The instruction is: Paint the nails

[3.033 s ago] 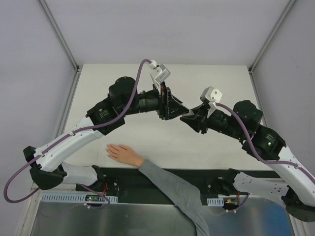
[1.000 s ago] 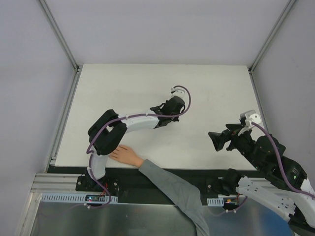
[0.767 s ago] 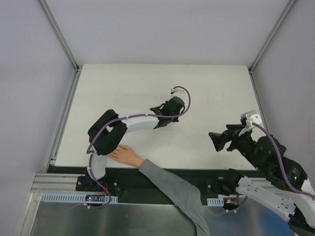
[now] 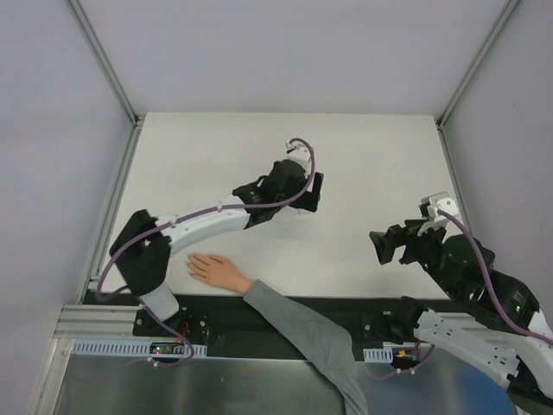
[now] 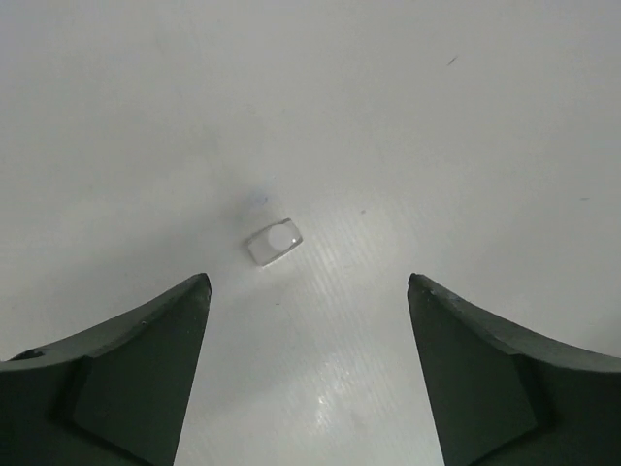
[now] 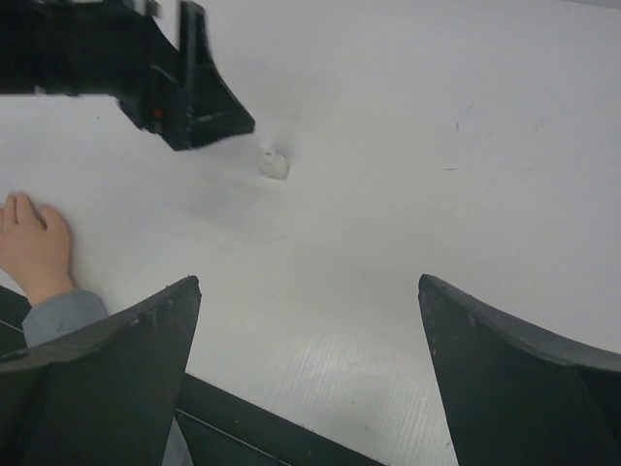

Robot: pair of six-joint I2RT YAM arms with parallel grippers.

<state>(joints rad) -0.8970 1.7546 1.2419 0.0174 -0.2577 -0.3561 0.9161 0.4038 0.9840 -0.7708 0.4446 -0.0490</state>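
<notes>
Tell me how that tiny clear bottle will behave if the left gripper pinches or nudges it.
The small bottle looks tiny beside the open left gripper, so it is probably very light and apt to skid on the smooth white table when nudged. Its clear, glossy body may be hard and slippery in a pinch. Its squarish outline suggests sliding rather than rolling.

White table point(image 4: 389, 156) is being occupied by 2 things: sm. whitish bottle point(image 5: 274, 242) near ctr, & pale hand point(image 4: 216, 271) being rested flat at near edge.
</notes>
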